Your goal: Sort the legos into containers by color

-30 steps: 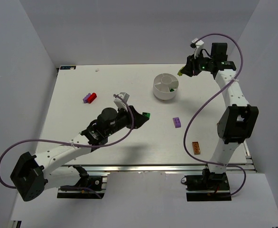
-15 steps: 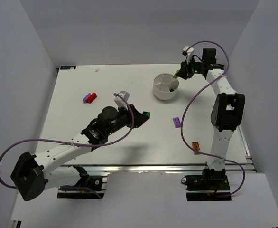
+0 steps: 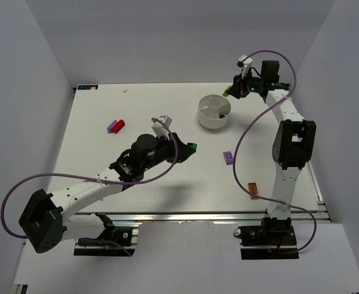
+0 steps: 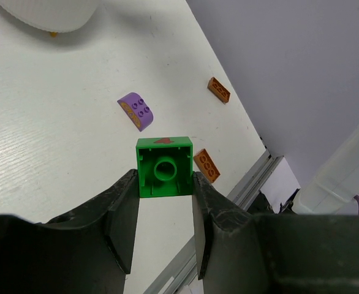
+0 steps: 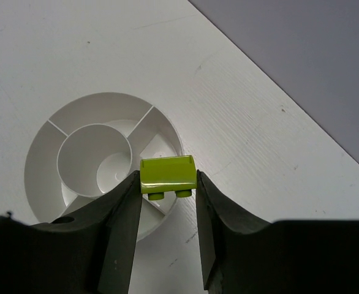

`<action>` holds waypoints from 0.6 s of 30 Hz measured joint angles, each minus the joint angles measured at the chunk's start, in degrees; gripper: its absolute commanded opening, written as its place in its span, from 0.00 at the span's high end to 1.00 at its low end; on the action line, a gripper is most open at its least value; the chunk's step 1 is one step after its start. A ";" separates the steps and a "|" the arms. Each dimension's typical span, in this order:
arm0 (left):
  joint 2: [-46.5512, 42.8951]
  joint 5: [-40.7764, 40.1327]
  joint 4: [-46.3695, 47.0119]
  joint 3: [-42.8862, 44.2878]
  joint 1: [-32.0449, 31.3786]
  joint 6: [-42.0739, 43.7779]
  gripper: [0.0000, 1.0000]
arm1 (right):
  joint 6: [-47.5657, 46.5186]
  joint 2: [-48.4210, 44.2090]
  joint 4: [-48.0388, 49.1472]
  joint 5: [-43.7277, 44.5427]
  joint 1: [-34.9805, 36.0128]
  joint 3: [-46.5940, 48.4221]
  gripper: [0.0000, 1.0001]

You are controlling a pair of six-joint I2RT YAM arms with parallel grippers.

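Right wrist: right gripper [image 5: 167, 184] pinches yellow-green brick [image 5: 167, 176]; dish [image 5: 43, 160] beyond.

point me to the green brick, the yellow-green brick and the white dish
green square plastic brick [image 4: 164, 167], left wrist view, middle of its hollow underside
yellow-green plastic brick [image 5: 167, 174], right wrist view, its smooth side face
round white plastic divided dish [image 5: 90, 156], right wrist view, centre well floor

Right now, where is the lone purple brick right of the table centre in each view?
Top external: the purple brick lies right of centre, nearer the arm bases than the white dish.
Left wrist: above centre, just beyond the held green brick.
Right wrist: not in it.
Shared landmark: the dish, top left for the left wrist, centre-left for the right wrist.
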 measured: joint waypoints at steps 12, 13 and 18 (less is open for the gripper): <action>0.63 0.39 -0.07 0.39 0.02 -0.09 1.00 | 4.90 2.95 2.14 1.46 0.87 -0.68 1.00; 0.63 0.42 -0.11 0.39 0.02 -0.09 1.00 | 5.01 3.02 2.10 1.49 1.05 -0.94 1.00; 0.66 0.61 -0.48 0.79 0.02 -0.09 1.00 | 5.73 3.13 2.21 2.14 1.53 -2.01 0.93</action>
